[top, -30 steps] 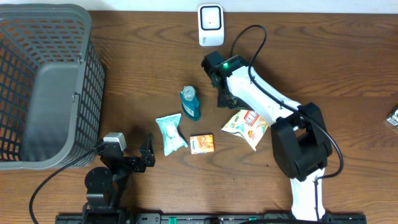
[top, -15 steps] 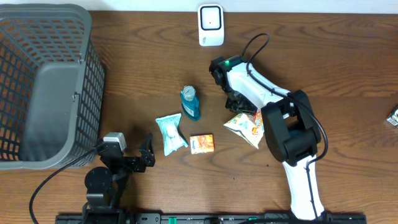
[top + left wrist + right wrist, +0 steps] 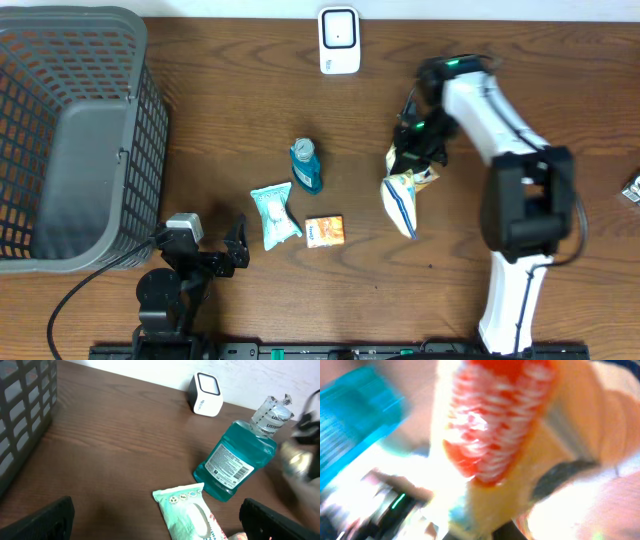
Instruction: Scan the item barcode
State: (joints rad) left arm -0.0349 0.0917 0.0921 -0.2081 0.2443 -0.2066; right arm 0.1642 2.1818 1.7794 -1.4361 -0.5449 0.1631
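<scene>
**mo:** Snack packet [image 3: 400,200] has shifted since a second ago. It was lying flat and spread out right of the orange box [image 3: 324,231], and now it's bunched up narrow and dangling from the right gripper [image 3: 410,160], a bit further up the table [image 3: 230,90]. Those jaws went from wide apart to clamped on the packet's middle, so I'd call the pick done

**jen:** agreed, grab looks solid. Can't tell from overhead if the bottom corner has left the wood yet, though. The right wrist view is no help, just a smeary orange-and-white blur of packet [image 3: 490,435] right up against the lens

**mo:** so what's left is the actual scan. The scanner [image 3: 339,40] sits at the far edge, up and left of the packet, and well apart from it. My guess is the packet has to travel there and get turned so the barcode faces it, and I can't see a barcode anywhere right now

**jen:** arm pose is a bit twisty too. The white forearm runs up the right side, then the wrist folds back down and left to reach the packet. Mouthwash bottle [image 3: 306,167] stands just left of that route, so I'd watch the swing

**mo:** left gripper [image 3: 238,250] is parked near the front edge with its jaws spread and nothing in them, next to the wipes pack [image 3: 273,213], basket [image 3: 70,130] off to its left
</scene>
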